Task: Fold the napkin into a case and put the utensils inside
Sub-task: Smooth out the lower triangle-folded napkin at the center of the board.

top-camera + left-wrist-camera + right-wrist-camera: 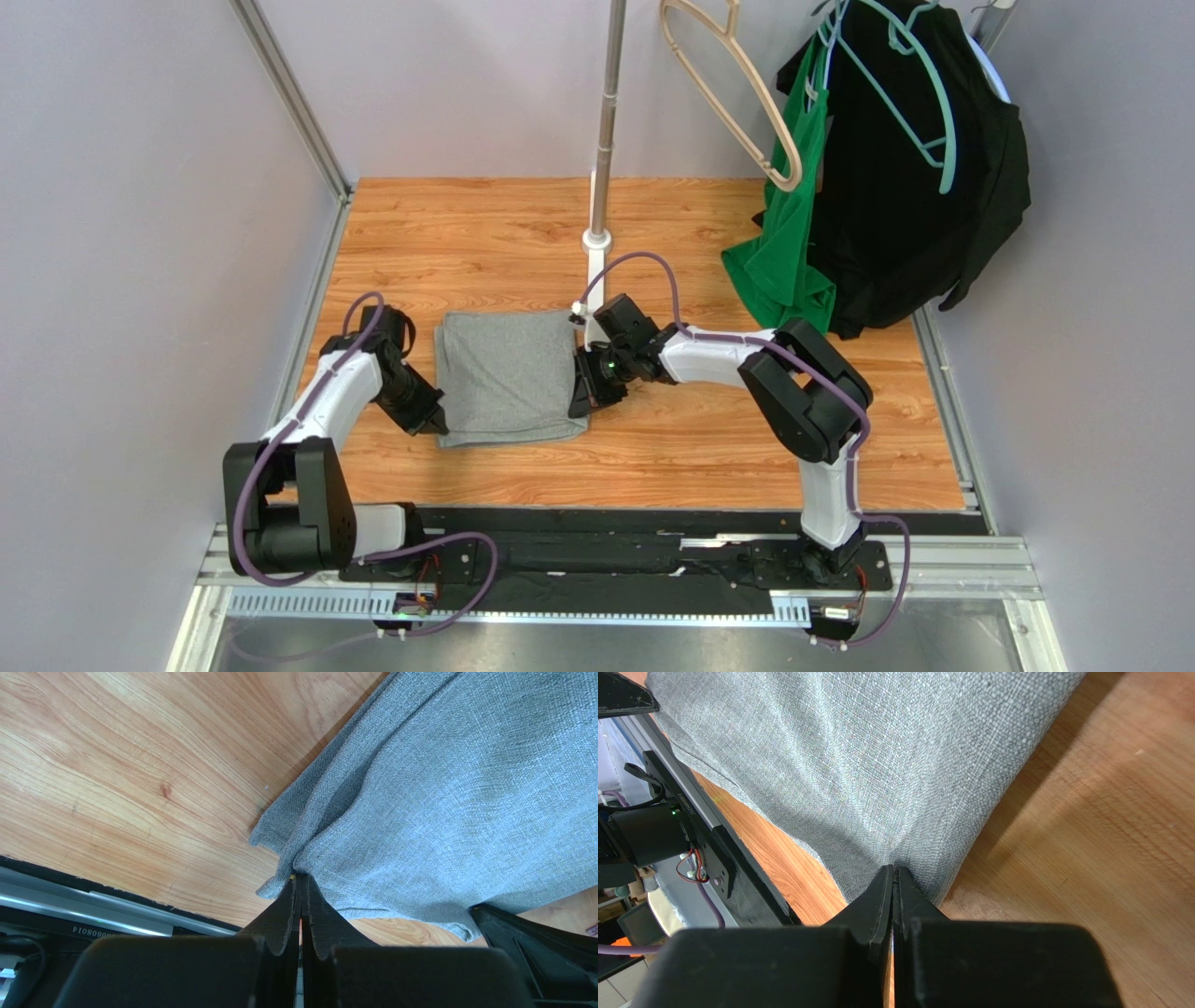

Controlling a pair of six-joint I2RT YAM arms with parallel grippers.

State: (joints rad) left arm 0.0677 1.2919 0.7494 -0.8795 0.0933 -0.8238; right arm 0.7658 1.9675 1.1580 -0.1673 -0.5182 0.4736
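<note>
The heather-grey napkin [508, 375] lies spread on the wooden table between the two arms. My left gripper [432, 417] is shut on its near left corner; in the left wrist view the cloth [435, 805] bunches at the shut fingertips [300, 876]. At the right edge of the napkin my right gripper [581, 396] is also shut on the cloth, and the right wrist view shows the fabric [864, 763] puckered where the gripper [894, 869] pinches it. The utensils are out of view.
A metal pole [606, 126] stands on the table behind the napkin. A green garment [790, 238] and a black garment [912, 168] hang on hangers at the back right. A black rail [631, 539] runs along the table's near edge.
</note>
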